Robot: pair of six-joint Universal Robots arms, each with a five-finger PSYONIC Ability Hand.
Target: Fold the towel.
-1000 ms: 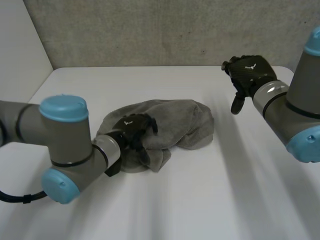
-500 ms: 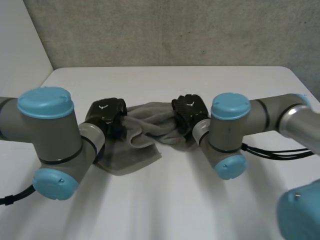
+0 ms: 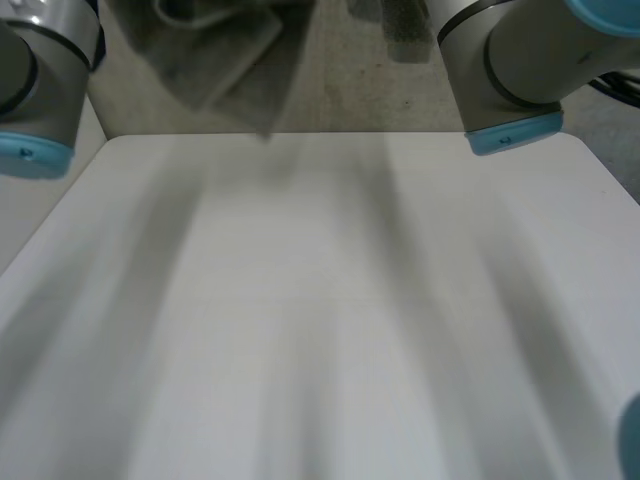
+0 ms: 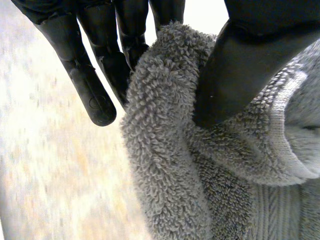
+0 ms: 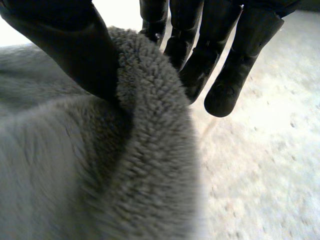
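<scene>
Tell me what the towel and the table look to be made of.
Towel: grey terry cloth, probably cotton; looped pile shows all over it, with a flat woven band near one edge. Table: smooth white surface with a dull finish, perhaps laminate or painted board; the look leaves it open.

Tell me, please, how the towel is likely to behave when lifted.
Probably floppy: the towel hangs in sagging folds above the table. Its looped pile likely grips well where the left hand and right hand pinch it.
</scene>
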